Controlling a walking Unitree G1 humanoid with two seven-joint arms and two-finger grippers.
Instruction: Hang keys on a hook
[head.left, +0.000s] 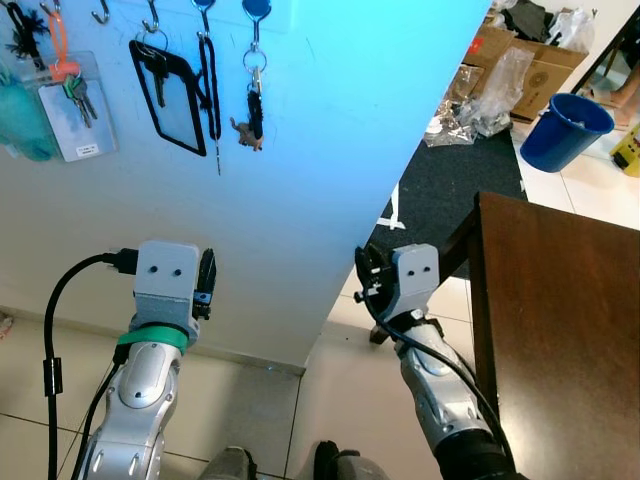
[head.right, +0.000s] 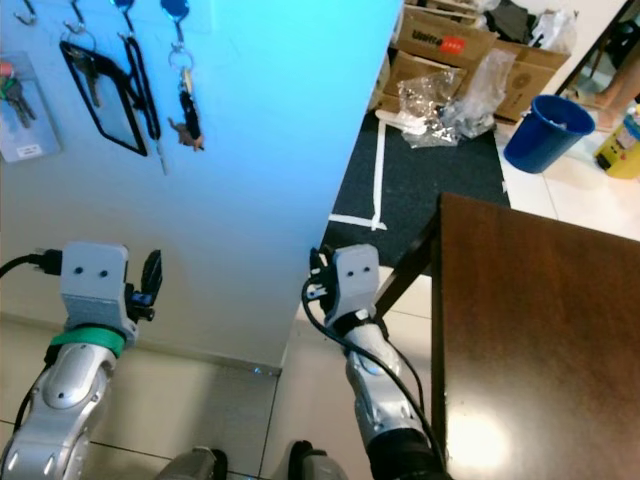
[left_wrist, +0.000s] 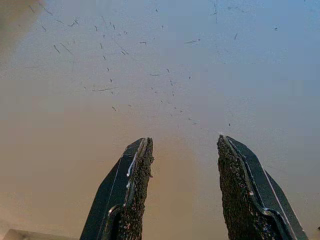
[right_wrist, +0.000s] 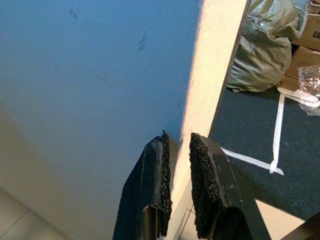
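Keys on a ring (head.left: 252, 112) hang from a hook (head.left: 256, 12) high on the pale wall (head.left: 330, 150), beside a black badge holder (head.left: 172, 95). Well below, the left gripper (left_wrist: 184, 190) faces the wall, fingers spread apart and empty. The right gripper (right_wrist: 177, 187), near the wall's corner beside a dark wooden table (head.left: 560, 320), shows a narrow gap, gripping nothing.
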